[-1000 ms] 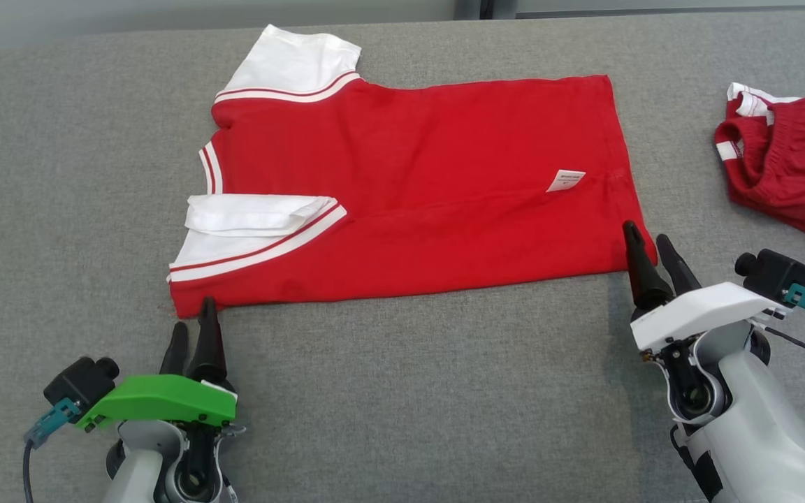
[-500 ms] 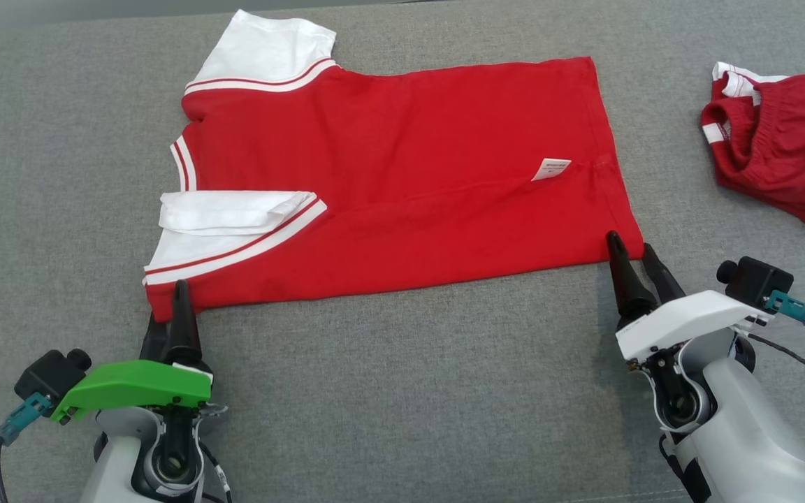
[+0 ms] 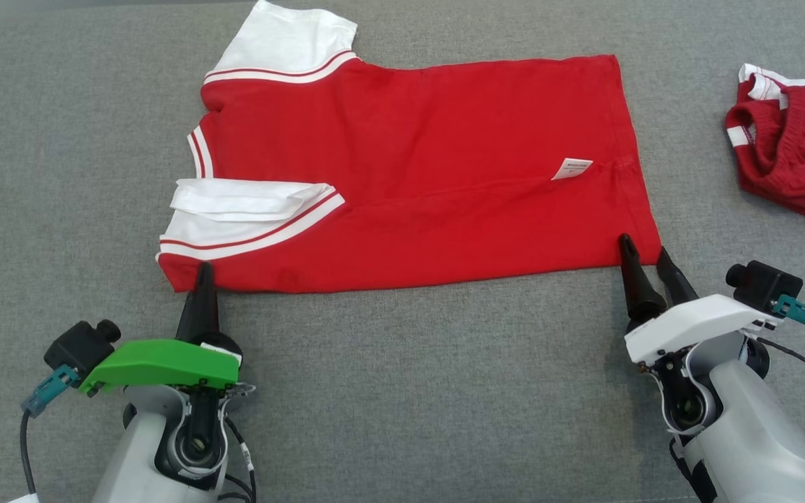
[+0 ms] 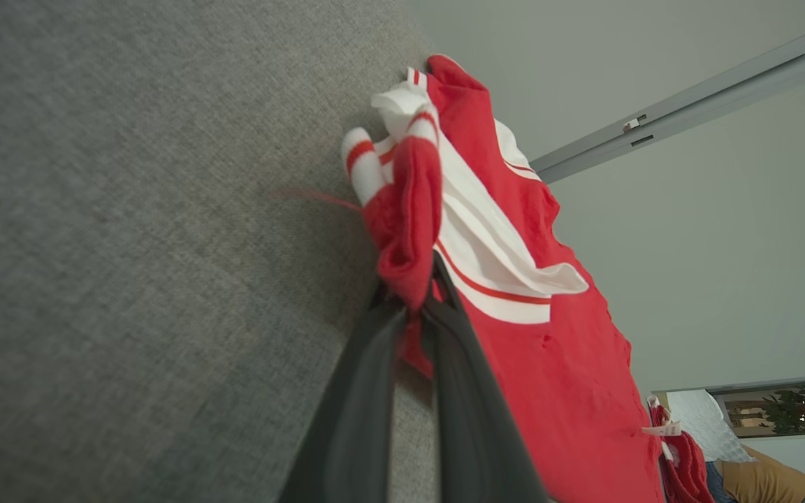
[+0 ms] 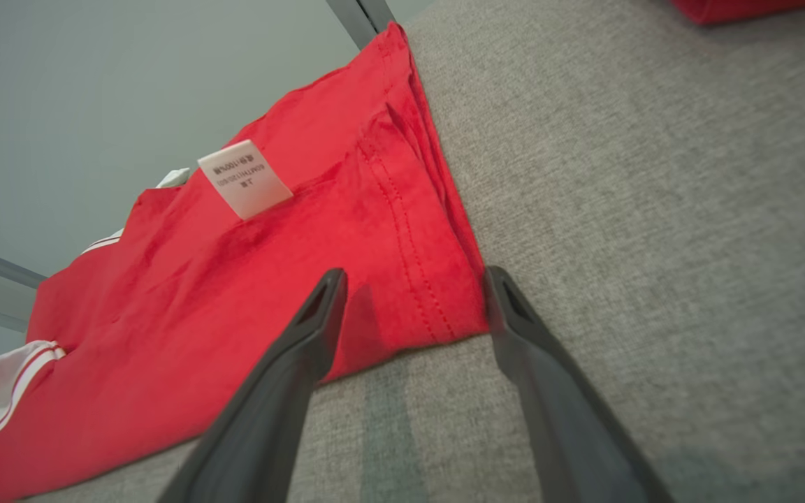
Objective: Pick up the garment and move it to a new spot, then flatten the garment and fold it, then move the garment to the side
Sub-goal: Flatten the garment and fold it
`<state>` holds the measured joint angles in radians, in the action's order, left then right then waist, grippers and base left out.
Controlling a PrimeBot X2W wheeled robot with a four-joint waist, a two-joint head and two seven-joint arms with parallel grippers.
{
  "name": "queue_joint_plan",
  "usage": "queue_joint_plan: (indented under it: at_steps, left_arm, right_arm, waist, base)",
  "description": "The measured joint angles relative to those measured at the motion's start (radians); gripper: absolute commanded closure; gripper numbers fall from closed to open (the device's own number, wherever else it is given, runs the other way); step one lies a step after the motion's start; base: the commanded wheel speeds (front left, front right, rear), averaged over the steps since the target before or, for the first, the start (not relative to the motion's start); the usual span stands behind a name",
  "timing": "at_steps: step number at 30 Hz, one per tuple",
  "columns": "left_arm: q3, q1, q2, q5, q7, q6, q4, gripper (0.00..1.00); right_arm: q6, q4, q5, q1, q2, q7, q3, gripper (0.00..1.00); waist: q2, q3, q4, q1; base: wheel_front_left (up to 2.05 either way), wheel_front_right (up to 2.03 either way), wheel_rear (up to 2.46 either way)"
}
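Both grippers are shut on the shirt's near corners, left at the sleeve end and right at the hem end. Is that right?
Not quite. The left gripper is shut on the shirt at the sleeve end, but the right gripper is open. The right wrist view shows its fingers standing apart on either side of the hem corner, not closed on it.

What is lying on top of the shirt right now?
A white label near the hem, and the near sleeve, folded in over the shirt. Whatever is under that fold, or beneath the shirt, is covered.
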<state>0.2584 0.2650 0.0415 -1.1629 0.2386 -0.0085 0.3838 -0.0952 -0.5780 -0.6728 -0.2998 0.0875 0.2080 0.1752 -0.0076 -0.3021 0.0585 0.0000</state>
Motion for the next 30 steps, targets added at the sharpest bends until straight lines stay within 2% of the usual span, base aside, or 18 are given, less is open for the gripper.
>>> queue_joint_plan:
  at_steps: [6, 7, 8, 9, 10, 11, 12, 23, 30]
  left_arm:
    - [0.001, 0.001, -0.001, 0.0, 0.002, -0.001, 0.005, 1.0]
    - [0.001, 0.001, -0.002, 0.0, 0.002, -0.001, 0.007, 1.0]
    - [0.002, 0.001, -0.002, 0.0, 0.005, -0.001, 0.009, 1.0]
    - [0.002, 0.001, -0.002, 0.0, 0.005, -0.001, 0.012, 1.0]
    - [0.002, 0.001, -0.002, 0.0, 0.008, -0.002, 0.014, 1.0]
    - [0.002, 0.001, -0.002, 0.0, 0.009, -0.002, 0.017, 1.0]
    - [0.002, 0.001, -0.002, 0.0, 0.009, -0.002, 0.019, 1.0]
    - [0.001, -0.002, -0.003, 0.006, 0.009, -0.027, 0.034, 1.0]
    - [-0.025, -0.052, -0.004, 0.034, 0.01, -0.044, 0.004, 1.0]
  right_arm:
    - [0.0, -0.025, 0.0, -0.007, 0.002, -0.001, 0.016, 0.0]
    - [-0.001, -0.028, 0.0, -0.009, 0.002, -0.001, 0.018, 0.15]
    - [-0.001, -0.032, 0.0, -0.01, 0.002, -0.002, 0.021, 0.45]
    - [-0.001, -0.035, 0.0, -0.012, 0.002, -0.002, 0.025, 0.55]
    - [-0.001, -0.039, 0.0, -0.015, 0.002, -0.002, 0.027, 0.74]
    - [-0.001, -0.043, 0.0, -0.016, 0.002, -0.002, 0.029, 0.89]
    - [-0.001, -0.045, 0.0, -0.018, 0.002, -0.002, 0.03, 1.0]
    - [-0.01, -0.056, -0.024, -0.011, -0.003, 0.004, 0.018, 1.0]
    - [-0.019, 0.002, -0.043, 0.009, -0.002, 0.013, 0.013, 1.0]
  waist:
    - [0.0, 0.002, -0.003, 0.0]
    - [0.0, 0.002, -0.003, -0.0001]
    - [0.0, 0.003, -0.004, 0.0]
    - [0.0, 0.004, -0.004, 0.0]
    - [0.0, 0.005, -0.004, 0.0]
    - [0.0, 0.006, -0.005, 0.0]
    - [0.0, 0.008, -0.005, 0.0]
    - [0.0, 0.049, -0.009, 0.0]
    - [0.0, 0.091, -0.006, 0.0]
  base:
    - [0.0, 0.0, 0.0]
    - [0.0, 0.0, 0.0]
    - [0.0, 0.0, 0.0]
    - [0.0, 0.0, 0.0]
    - [0.0, 0.0, 0.0]
    - [0.0, 0.0, 0.0]
    - [0.0, 0.0, 0.0]
    - [0.0, 0.0, 0.0]
    - [0.0, 0.0, 0.0]
